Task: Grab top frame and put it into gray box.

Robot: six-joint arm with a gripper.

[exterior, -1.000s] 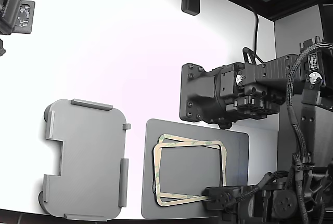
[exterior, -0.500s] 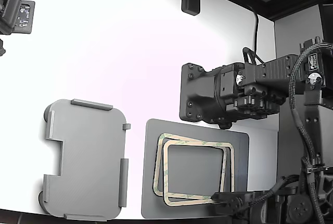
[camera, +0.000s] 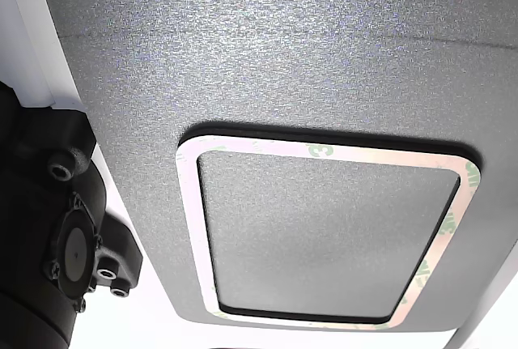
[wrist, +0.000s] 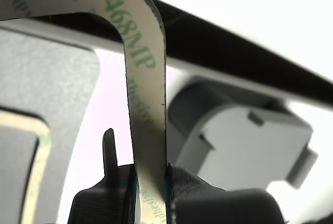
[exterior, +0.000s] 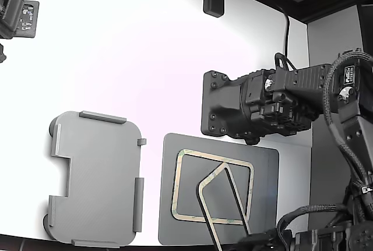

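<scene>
The gripper (wrist: 151, 195) is clamped on the top frame (wrist: 143, 73), lifted and steeply tilted above the dark mat (exterior: 265, 161) (its long axis rising from the pinched edge). Beneath it the second frame (exterior: 180, 187) lies flat; the gray box (exterior: 96, 178) sits well apart toward the exterior view's left, with nothing between.

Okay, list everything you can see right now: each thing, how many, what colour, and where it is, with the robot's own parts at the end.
top frame: one, beige-tan with green print, lifted and tilted above the mat, one edge pinched in the claw.
second frame: one, beige-tan, lying flat on the mat.
dark gray mat: one, dark gray, low in the exterior view, right of the box.
gray box: one, light gray, on the table at the exterior view's lower left, nothing in it.
table: one, white, under everything.
second arm: one, black, over the table above the mat.
claw: one, black, shut on the top frame's edge.
</scene>
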